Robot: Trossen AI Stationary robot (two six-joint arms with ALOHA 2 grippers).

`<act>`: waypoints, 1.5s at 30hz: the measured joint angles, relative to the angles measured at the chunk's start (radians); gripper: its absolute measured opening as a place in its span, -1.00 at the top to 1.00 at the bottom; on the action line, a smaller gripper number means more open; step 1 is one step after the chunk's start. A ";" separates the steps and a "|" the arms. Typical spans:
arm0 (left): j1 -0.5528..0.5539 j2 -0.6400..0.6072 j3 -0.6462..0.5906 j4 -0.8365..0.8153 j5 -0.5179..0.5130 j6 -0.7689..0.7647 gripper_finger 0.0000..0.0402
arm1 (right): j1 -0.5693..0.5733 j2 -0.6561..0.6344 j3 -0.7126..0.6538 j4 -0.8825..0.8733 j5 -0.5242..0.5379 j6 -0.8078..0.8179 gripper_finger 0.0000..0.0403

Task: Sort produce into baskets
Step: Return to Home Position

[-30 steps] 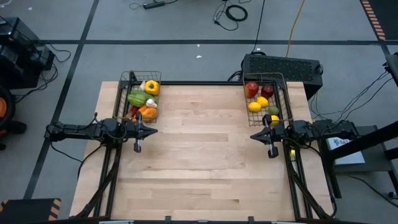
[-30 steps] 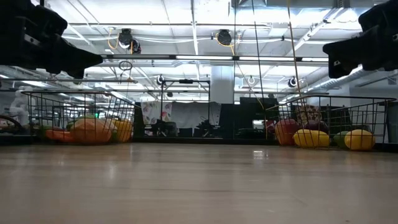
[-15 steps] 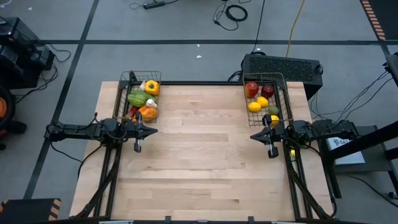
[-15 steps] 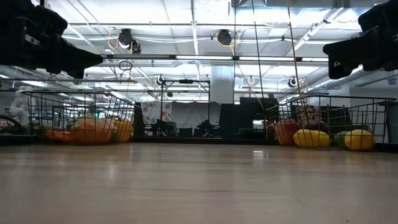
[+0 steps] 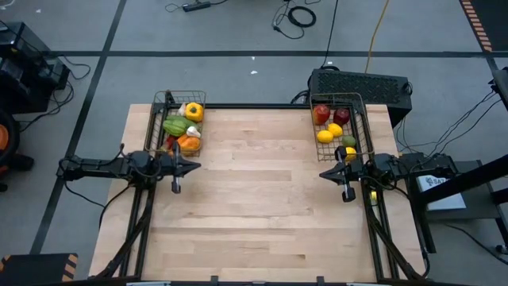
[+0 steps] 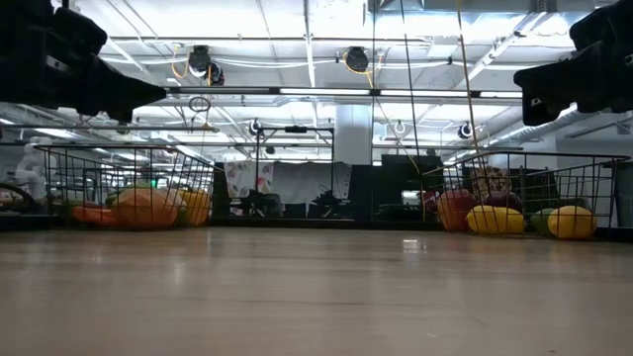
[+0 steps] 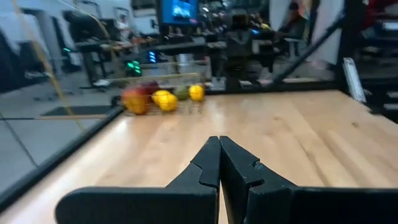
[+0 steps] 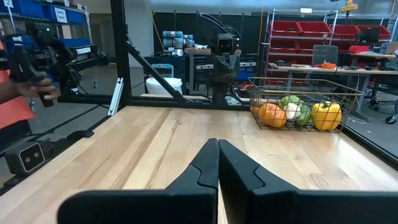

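Note:
Two dark wire baskets stand at the table's far corners. The left basket [image 5: 179, 121] holds a yellow pepper [image 5: 194, 112], green squash, an orange pepper and white garlic. The right basket [image 5: 341, 123] holds red apples [image 5: 321, 114], yellow lemons [image 5: 334, 130] and a green fruit. My left gripper [image 5: 197, 167] is shut and empty over the table's left side, just near of the left basket. My right gripper [image 5: 322, 174] is shut and empty over the right side, near of the right basket. Both point toward the table's middle.
A black box [image 5: 361, 83] sits behind the right basket, off the table's far edge. The bare wooden tabletop [image 5: 262, 206] stretches between the two grippers. A person in a red sleeve [image 8: 15, 81] shows beyond the table in the right wrist view.

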 joint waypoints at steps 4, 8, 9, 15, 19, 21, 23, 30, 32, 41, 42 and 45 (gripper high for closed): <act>0.000 0.000 0.000 0.038 -0.044 0.022 0.98 | 0.000 0.000 0.000 0.000 0.000 0.000 1.00; 0.000 -0.005 0.001 0.043 -0.042 0.001 0.99 | 0.000 0.000 0.000 0.000 0.000 0.000 1.00; 0.000 -0.005 0.001 0.039 -0.029 -0.018 0.99 | 0.000 0.000 0.000 0.000 0.000 0.000 1.00; 0.000 -0.006 0.001 0.010 0.013 -0.081 0.99 | 0.000 0.000 0.000 0.000 0.000 0.000 1.00; 0.000 -0.024 0.001 0.030 0.032 -0.075 0.99 | 0.000 0.000 0.000 -0.001 0.000 0.000 1.00; 0.000 -0.049 0.001 0.033 0.053 -0.053 1.00 | 0.000 0.000 0.000 -0.001 0.000 0.000 1.00; 0.000 -0.075 0.001 0.016 0.057 -0.041 1.00 | 0.000 0.000 0.000 -0.001 0.000 0.000 1.00; 0.000 -0.074 0.001 -0.023 0.060 -0.029 1.00 | 0.000 0.000 0.000 -0.001 -0.003 0.000 1.00; 0.000 -0.073 0.001 -0.025 0.063 -0.043 1.00 | 0.000 0.001 0.000 -0.001 -0.003 0.000 1.00; 0.000 -0.071 0.002 -0.020 0.014 -0.025 0.93 | 0.000 0.002 0.000 0.000 -0.003 0.000 1.00; 0.000 -0.071 0.002 -0.018 0.014 -0.025 0.90 | 0.000 0.002 0.000 -0.001 -0.003 0.000 1.00; 0.000 -0.071 0.002 -0.015 0.012 -0.026 0.85 | 0.000 0.002 0.000 0.000 -0.003 0.001 1.00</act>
